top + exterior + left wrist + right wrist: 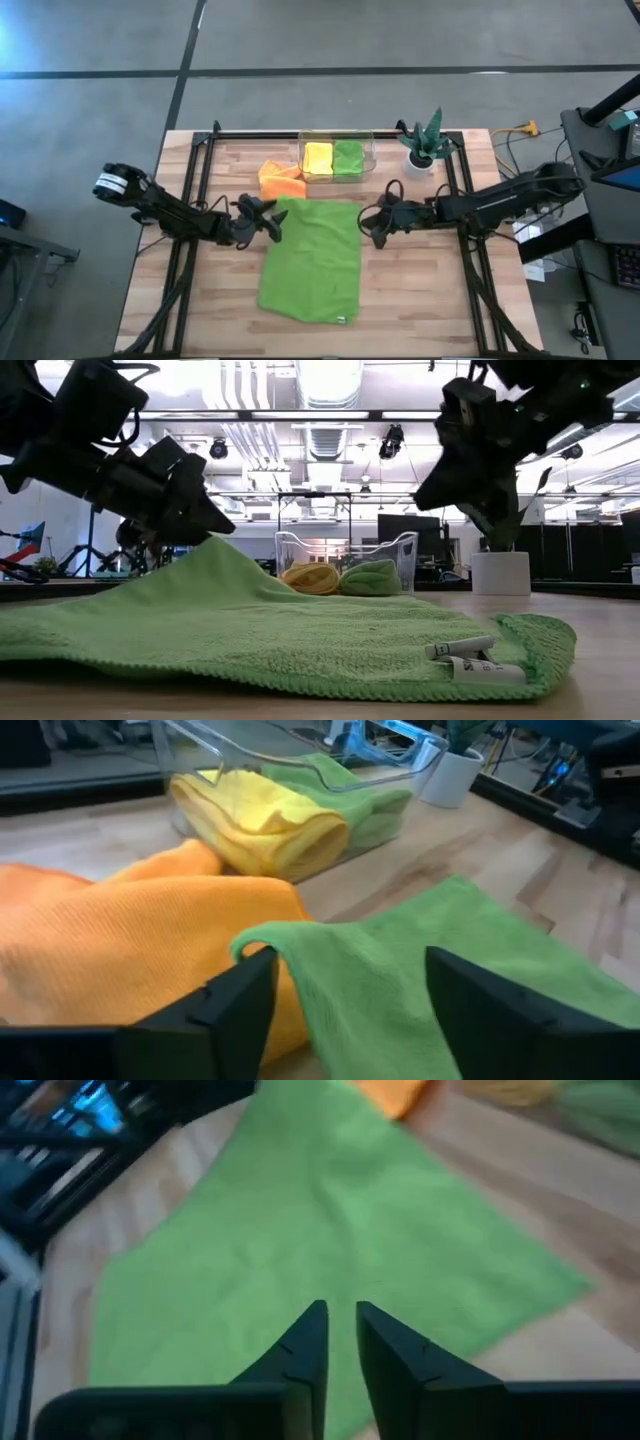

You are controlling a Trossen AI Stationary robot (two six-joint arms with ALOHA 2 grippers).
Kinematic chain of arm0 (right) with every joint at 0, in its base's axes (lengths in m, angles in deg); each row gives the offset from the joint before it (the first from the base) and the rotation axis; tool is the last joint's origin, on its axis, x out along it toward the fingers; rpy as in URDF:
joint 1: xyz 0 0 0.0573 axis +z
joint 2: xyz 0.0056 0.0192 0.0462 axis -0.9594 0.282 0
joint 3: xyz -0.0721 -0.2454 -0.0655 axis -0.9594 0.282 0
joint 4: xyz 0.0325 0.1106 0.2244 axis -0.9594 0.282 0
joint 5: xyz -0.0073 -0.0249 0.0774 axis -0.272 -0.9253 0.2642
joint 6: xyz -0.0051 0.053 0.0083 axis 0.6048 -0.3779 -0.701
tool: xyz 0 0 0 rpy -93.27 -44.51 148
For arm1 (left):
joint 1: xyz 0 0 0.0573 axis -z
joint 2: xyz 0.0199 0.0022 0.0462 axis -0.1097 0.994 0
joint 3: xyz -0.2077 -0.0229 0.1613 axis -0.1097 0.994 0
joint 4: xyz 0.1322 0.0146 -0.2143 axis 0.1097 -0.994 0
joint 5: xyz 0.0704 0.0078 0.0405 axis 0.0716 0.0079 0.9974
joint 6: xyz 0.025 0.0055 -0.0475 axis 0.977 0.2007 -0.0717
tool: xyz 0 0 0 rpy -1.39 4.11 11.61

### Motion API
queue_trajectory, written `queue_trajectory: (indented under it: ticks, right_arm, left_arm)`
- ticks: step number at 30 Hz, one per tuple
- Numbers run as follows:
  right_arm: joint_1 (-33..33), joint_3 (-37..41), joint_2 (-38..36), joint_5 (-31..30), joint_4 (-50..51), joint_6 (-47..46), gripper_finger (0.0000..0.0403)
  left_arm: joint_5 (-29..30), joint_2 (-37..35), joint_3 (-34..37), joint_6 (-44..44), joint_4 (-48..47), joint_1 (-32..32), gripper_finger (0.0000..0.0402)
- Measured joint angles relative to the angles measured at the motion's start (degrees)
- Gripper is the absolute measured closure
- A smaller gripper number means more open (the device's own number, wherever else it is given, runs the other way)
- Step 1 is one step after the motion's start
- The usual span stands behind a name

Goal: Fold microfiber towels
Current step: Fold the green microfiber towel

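A lime green microfiber towel (pixel 312 262) lies spread flat at the table's middle, a white tag (pixel 470 658) at its near right corner. Its far left corner (pixel 262 942) rests raised on a crumpled orange towel (pixel 281 181). My left gripper (pixel 350 970) is open, one finger on either side of that corner. My right gripper (pixel 340 1315) hovers above the towel's far right edge, its fingers a narrow gap apart with nothing between them. Folded yellow (pixel 318 157) and green (pixel 347 157) towels sit in a clear bin (pixel 371 152). My left gripper comes at the green towel's raised far left corner (pixel 262 942) nearly level from the table's left side, and the corner lies between its open fingers. Whether a finger touches the cloth I cannot tell.
A spiky green plant in a white pot (pixel 424 143) stands at the far right, beside the bin. Black frame rails (pixel 192 190) run along the table's left, right and far sides. Bare wood shows on the near left and near right of the spread towel.
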Motion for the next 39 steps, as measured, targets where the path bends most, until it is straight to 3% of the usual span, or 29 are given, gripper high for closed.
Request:
queue_trajectory:
  ticks: [6,12,19,25,39]
  right_arm:
    - [1.57,-0.04,11.22,6.06,-9.96,4.47,0.0313]
    - [4.85,-5.48,23.94,8.17,-10.99,10.42,0.0289]
    - [7.31,-18.73,34.86,8.14,4.35,15.16,0.0294]
    - [9.00,-22.83,35.33,7.43,13.61,17.98,0.0308]
    - [12.68,-16.38,25.86,8.16,24.85,14.07,0.0323]
  left_arm:
    - [-0.04,-1.01,0.02,4.59,-0.07,-0.34,0.0118]
    - [-0.05,-2.76,0.02,10.92,-0.22,-0.40,0.0111]
    - [-0.06,-4.25,0.05,14.67,-0.32,-0.62,0.0110]
    - [-0.04,-7.77,-0.17,14.67,-0.34,-0.61,0.0110]
    - [1.19,-12.13,-0.22,14.11,-0.15,-0.60,0.0111]
